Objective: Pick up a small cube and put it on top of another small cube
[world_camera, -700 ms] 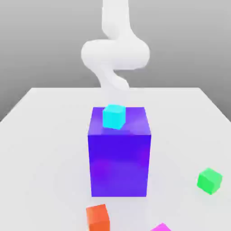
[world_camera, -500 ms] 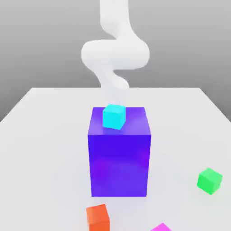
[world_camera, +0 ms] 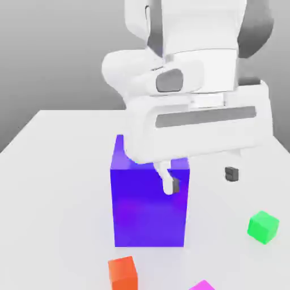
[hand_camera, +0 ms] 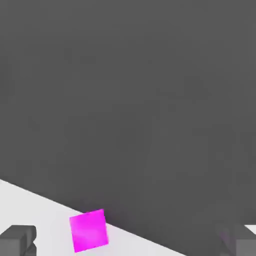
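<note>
From here I see the arm's white hand hanging in the air, its two-finger gripper (world_camera: 202,179) spread wide with nothing between the fingers. One finger is in front of the big purple-blue block (world_camera: 149,207) as I look, the other out toward the exterior view's right. The hand covers part of the block's top.

The magenta cube (world_camera: 203,285) sits at the near edge of what the exterior view takes in, a little right of the block, partly cut off there. The hand view has it too, lying on the pale surface (hand_camera: 47,210) beside the edge of a large dark grey area, well apart from both fingertips (hand_camera: 17,241).

The bright green cube (world_camera: 263,227) rests on the white tabletop (world_camera: 62,192), far over to the exterior view's right and farther back than the magenta one. The orange cube (world_camera: 123,274) stands on the near side of the block, left of the magenta cube.
</note>
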